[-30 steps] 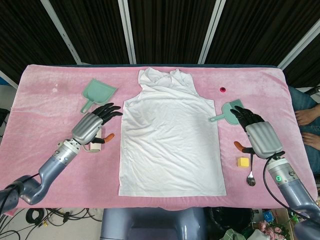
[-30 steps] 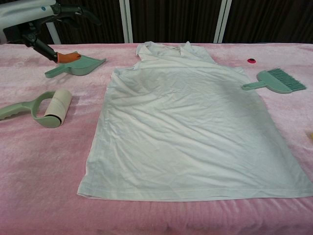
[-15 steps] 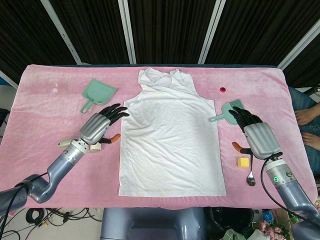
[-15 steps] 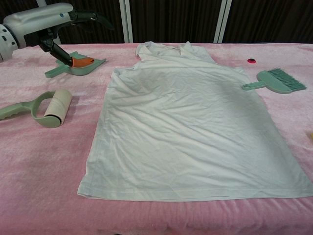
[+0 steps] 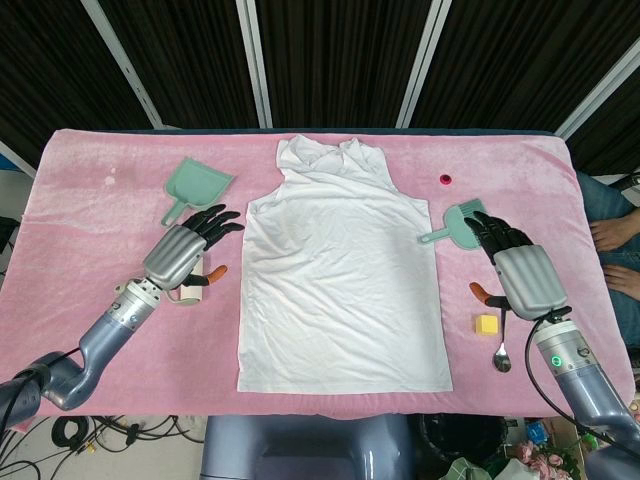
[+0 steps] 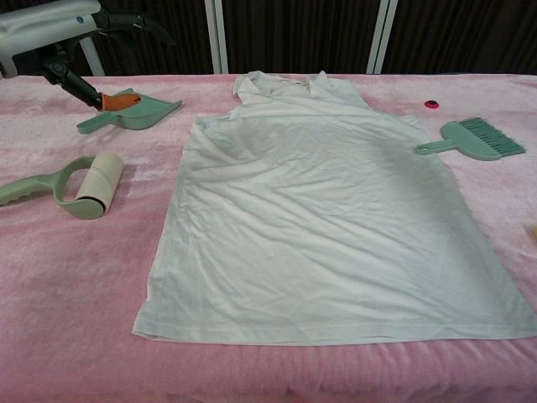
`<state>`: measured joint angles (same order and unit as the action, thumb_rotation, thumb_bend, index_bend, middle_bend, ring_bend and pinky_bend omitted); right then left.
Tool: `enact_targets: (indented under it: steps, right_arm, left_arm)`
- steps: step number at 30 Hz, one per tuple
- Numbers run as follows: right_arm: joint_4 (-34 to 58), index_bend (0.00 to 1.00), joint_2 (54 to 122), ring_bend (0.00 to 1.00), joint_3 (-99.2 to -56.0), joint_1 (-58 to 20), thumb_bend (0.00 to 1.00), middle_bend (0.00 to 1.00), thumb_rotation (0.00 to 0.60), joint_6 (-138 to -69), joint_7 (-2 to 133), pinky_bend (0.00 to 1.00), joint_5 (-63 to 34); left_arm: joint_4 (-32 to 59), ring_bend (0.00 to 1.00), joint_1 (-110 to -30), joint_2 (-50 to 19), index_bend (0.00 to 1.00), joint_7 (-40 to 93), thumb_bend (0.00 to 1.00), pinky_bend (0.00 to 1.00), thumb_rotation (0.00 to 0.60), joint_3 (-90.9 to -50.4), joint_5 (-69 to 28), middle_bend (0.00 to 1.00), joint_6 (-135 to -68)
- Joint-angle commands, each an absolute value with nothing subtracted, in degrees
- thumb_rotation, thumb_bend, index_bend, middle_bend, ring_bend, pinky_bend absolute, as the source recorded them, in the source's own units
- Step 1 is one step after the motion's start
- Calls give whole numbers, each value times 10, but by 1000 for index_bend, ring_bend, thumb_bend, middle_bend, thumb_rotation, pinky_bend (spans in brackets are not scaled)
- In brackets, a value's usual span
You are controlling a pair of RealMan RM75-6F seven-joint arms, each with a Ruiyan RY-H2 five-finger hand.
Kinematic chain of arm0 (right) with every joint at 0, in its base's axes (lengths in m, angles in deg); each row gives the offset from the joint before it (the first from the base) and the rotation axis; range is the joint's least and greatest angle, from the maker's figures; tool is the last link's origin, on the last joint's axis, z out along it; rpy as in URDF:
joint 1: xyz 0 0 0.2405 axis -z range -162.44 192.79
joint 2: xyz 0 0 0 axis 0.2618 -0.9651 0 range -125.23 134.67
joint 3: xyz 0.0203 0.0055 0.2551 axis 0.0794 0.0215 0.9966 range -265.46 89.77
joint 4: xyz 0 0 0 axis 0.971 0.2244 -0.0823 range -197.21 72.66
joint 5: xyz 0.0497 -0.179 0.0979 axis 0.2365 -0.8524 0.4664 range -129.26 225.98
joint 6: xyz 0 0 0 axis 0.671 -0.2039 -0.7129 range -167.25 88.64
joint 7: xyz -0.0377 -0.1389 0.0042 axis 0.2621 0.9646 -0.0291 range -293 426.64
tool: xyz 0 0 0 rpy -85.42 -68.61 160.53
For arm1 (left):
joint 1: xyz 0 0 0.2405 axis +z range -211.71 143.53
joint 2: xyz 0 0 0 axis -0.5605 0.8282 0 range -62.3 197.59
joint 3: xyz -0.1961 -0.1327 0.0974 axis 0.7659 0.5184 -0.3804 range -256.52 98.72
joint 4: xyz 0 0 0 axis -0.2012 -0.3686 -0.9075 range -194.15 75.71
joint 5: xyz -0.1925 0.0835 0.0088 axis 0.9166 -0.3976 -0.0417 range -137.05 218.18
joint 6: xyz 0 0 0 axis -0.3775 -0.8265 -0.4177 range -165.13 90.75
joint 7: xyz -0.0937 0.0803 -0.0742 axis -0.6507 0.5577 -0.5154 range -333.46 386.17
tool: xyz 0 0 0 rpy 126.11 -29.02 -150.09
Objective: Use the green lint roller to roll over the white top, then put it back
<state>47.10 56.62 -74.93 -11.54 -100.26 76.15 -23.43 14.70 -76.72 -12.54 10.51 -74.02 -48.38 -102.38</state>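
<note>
The green lint roller [image 6: 80, 189] lies on the pink cloth left of the white top [image 6: 327, 210], its paper roll toward the shirt and its handle pointing left. In the head view my left hand [image 5: 185, 250] hovers over the roller [image 5: 188, 294] and hides most of it. Its fingers stretch toward the top [image 5: 340, 270] and hold nothing. The chest view shows that hand [image 6: 59, 21] well above the table, apart from the roller. My right hand [image 5: 520, 268] hovers open right of the shirt, fingertips near the green brush [image 5: 460, 222].
A green dustpan [image 5: 195, 185] lies behind my left hand. A small red cap [image 5: 445, 179] sits at the back right. Beside my right hand lie a yellow cube [image 5: 486, 324] and a spoon [image 5: 502, 355]. The pink cloth [image 5: 90, 210] covers the whole table.
My left hand swung right toward the shirt's edge, then came back left over the roller. The roller and the top have not moved. My right hand barely shifted.
</note>
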Motion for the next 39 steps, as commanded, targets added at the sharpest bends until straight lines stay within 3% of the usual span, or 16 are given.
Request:
enact_targets:
  steps: [1,11,18,25,32,39]
  right_arm:
    - [478,0,559,90,-751,-111,185,42,600,-1009,764,208,-231]
    - [489,0,504,94,-779,-52,185,42,600,-1052,740,208,-224]
    - [532,0,487,94,-827,44,185,42,600,-1153,710,208,-261]
    - [524,0,534,94,-881,116,186,42,600,-1245,741,208,-361]
    - [448,0,602,94,-889,143,186,42,600,-1289,762,208,-388]
    - [375,0,643,95,-885,145,186,43,600,-1290,734,208,-397]
  left_arm:
    - [146,11,-764,-121,176,111,338,182,600,-743,-483,114,-1021]
    - [145,53,-708,-75,174,234,325,210,600,-738,-390,146,-1017]
    - [198,84,-659,-12,178,253,324,231,600,-762,-314,171,-978]
    - [253,86,-633,32,193,262,323,231,600,-783,-252,181,-928]
    - [265,104,-634,30,219,279,323,237,600,-788,-228,211,-896]
    - [213,131,-644,-17,255,305,323,262,600,-771,-199,242,-888]
